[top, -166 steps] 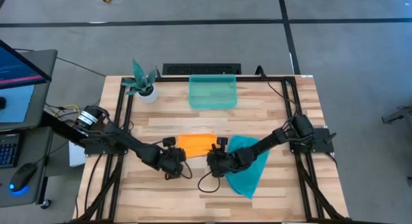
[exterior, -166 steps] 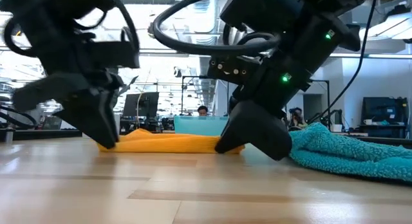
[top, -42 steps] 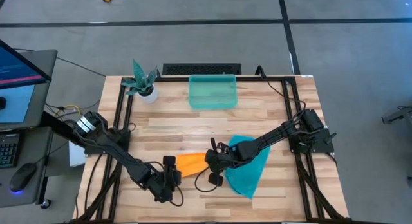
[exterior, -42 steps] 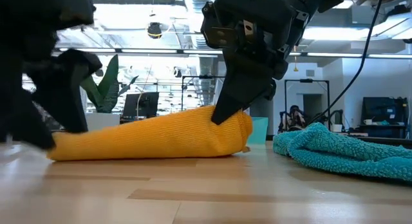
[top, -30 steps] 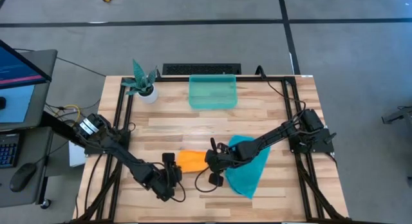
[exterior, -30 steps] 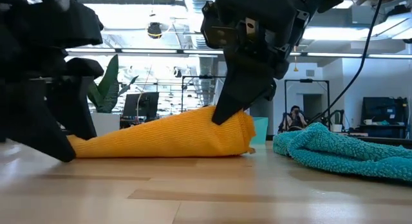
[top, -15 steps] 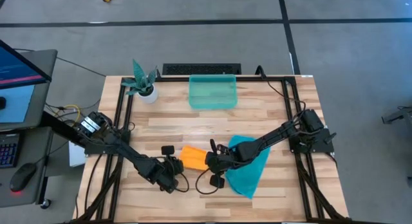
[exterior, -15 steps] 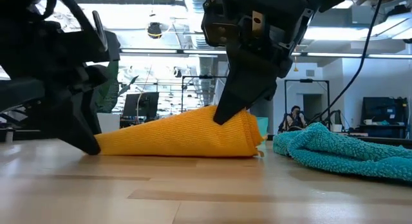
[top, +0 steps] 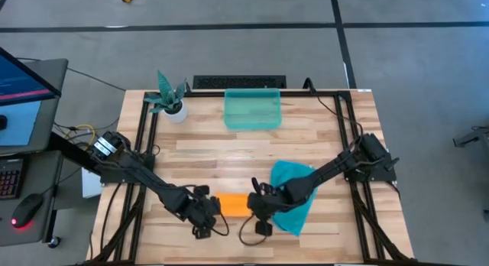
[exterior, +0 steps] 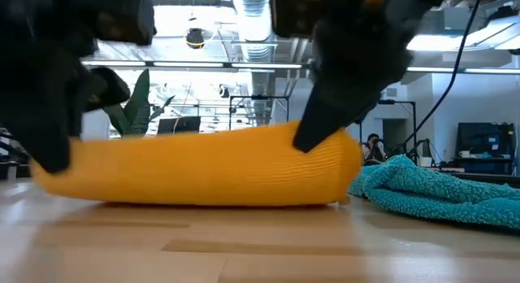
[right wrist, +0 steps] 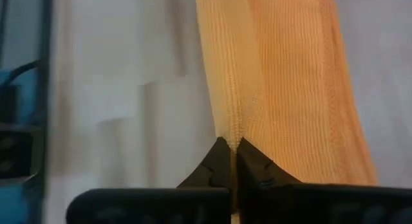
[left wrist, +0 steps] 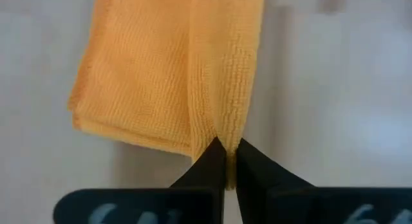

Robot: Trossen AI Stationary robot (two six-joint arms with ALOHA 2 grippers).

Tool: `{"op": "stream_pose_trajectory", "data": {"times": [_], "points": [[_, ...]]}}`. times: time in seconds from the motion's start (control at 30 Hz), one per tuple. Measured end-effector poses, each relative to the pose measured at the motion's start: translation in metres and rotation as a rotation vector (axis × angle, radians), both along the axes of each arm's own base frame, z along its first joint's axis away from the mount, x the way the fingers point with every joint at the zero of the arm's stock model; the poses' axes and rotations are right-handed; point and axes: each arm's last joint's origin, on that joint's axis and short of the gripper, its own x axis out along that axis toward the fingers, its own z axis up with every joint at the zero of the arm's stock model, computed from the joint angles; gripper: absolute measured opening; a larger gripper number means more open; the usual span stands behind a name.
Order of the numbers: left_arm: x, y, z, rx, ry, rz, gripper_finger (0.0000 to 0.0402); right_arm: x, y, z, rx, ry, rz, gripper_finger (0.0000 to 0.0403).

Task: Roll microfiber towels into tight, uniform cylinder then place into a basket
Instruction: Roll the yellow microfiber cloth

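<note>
orange towel (top: 234, 204) folded, not yet rolled, on table well in front of basket (top: 253, 109), not yet binned | left gripper (top: 208, 212) and right gripper (top: 259, 207) each pinched on one end of it | teal towel (top: 293, 191) unrolled, just right of the orange towel | both placements left

A potted plant (top: 169, 98) with teal leaves stands at the table's far corner, well beyond the left gripper. A dark keyboard (top: 238, 82) lies past the far table edge. A monitor (top: 23, 73) and mouse (top: 28, 209) sit outboard of the left arm.
</note>
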Motion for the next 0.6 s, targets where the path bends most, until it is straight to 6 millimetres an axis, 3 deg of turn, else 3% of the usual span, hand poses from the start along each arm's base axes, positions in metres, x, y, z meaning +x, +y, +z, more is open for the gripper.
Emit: {"op": "stream_pose_trajectory", "data": {"times": [0.23,0.6], "points": [[0.012,-0.002,0.024,-0.203,0.124,0.101,0.0023,-0.007,0.023,0.004,0.040,-0.047,0.071,0.0018],[0.029,0.052,0.013,-0.311,0.266,0.303,0.0019,-0.003,0.011,0.002,0.100,0.012,-0.073,0.0013]]}}
